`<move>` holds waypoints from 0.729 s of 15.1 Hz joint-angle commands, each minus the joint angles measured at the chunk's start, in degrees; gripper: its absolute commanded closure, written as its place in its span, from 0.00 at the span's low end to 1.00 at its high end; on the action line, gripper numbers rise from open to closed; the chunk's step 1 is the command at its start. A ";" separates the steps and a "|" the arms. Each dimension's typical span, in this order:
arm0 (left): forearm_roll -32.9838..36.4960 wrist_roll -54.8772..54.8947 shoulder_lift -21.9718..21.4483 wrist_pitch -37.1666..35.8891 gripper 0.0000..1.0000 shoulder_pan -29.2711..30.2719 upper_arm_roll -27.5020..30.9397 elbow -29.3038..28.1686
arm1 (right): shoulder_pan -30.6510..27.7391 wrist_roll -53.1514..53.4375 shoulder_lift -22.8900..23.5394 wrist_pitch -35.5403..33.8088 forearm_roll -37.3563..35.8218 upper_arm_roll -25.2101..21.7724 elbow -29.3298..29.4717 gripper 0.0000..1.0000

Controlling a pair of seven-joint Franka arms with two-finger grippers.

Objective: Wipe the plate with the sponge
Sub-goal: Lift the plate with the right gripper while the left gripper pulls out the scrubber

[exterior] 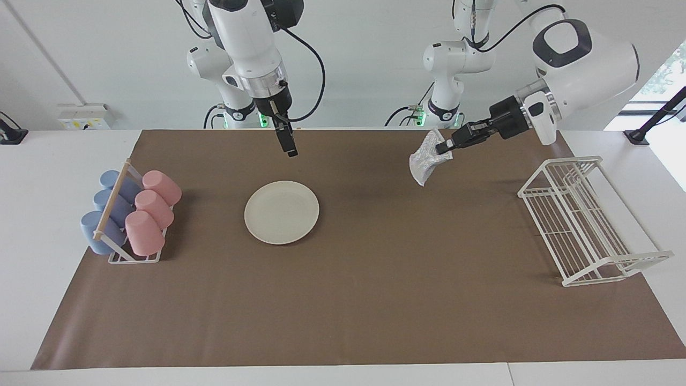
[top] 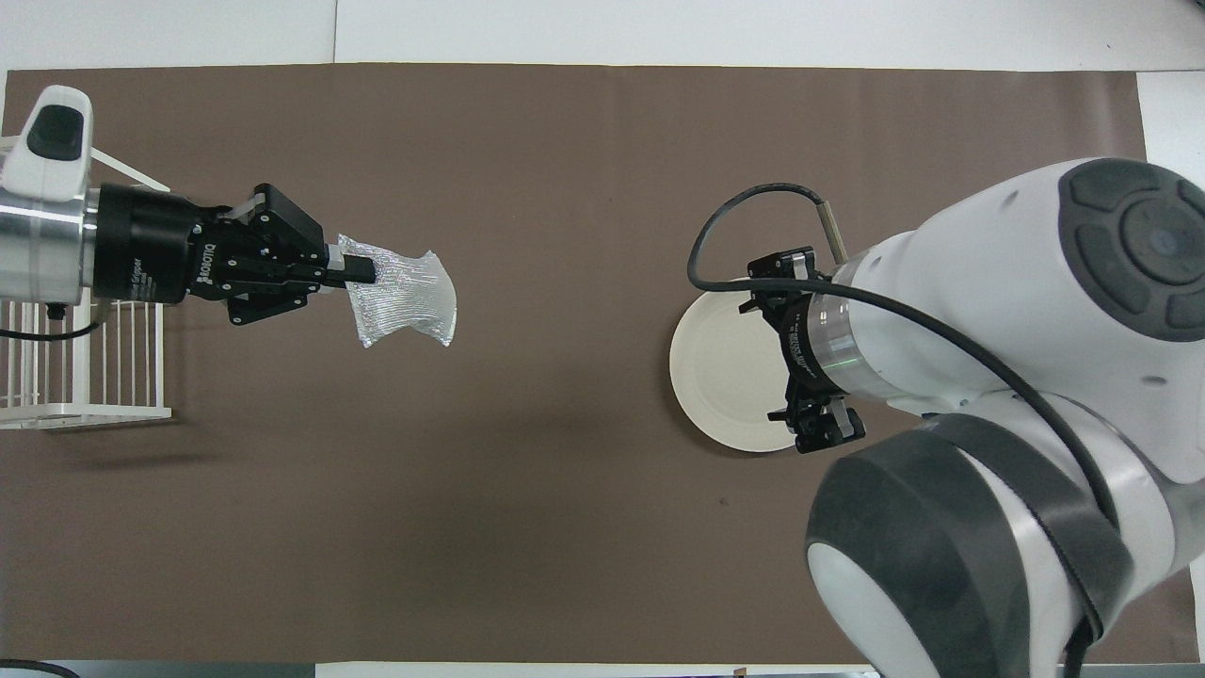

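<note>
Left tool point(exterior: 444, 148) up over mat point(exterior: 375, 300), pinching sponge point(exterior: 424, 161) at its tip.

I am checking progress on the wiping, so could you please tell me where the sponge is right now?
The sponge hangs in the air, pinched by the left gripper over the bare brown mat, between the plate and the white wire rack.

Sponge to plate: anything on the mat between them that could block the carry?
Nothing: in both views only bare brown mat lies between the sponge, held up by the left gripper, and the plate.
</note>
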 commanded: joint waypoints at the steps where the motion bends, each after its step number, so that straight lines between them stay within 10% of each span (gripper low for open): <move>1: -11.53 7.07 -5.42 4.28 1.00 -1.06 0.49 -11.48 | 1.47 1.46 9.99 -8.07 -0.54 0.07 13.72 0.00; 11: -36.78 26.76 -4.45 5.42 1.00 -8.00 0.41 -22.83 | 6.13 9.09 19.87 -12.14 -2.30 0.77 26.87 0.00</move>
